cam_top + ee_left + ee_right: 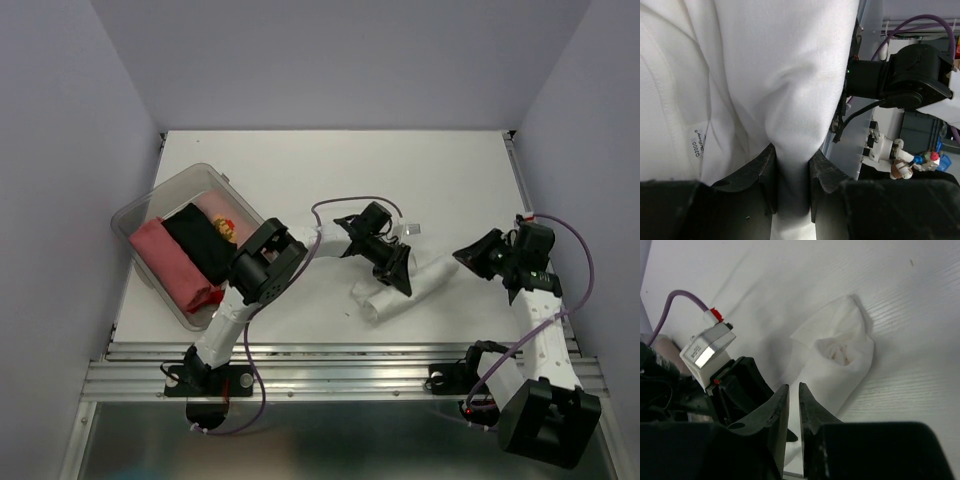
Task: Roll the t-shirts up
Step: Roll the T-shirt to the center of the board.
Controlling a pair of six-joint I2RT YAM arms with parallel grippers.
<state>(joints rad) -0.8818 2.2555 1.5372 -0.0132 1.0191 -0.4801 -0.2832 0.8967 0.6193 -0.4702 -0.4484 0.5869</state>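
Across the bottom of the left wrist view, the left gripper is clenching a fold of the white t-shirt. Its two black, matte fingers are pressing in from either side, so the cloth is bunching into a narrow waist between them. Above the pinch the shirt is filling most of that frame. It is a soft, finely ribbed knit, puckering into smooth rounded folds, with a stitched seam running down the left side. A small pale label with dark print is showing at the lower left.

In the overhead view the same shirt is lying as a stubby, loosely rolled tube right of centre, towards the front of the white table. It is slanting from lower left to upper right, with the left gripper bearing down on its middle.

In the right wrist view, one end of the roll is sitting right of centre, crumpled and open like a pouch. The right gripper is hovering at the bottom centre, apart from the cloth. Its dark tapered fingers are drawn almost together with only a thin slit between them, and they are gripping nothing.

At the left of the overhead view, a clear plastic tub with rounded corners is sitting at an angle. It is holding a salmon-pink shirt, a black shirt beside it, and a pale shirt with red-yellow print at the upper right.
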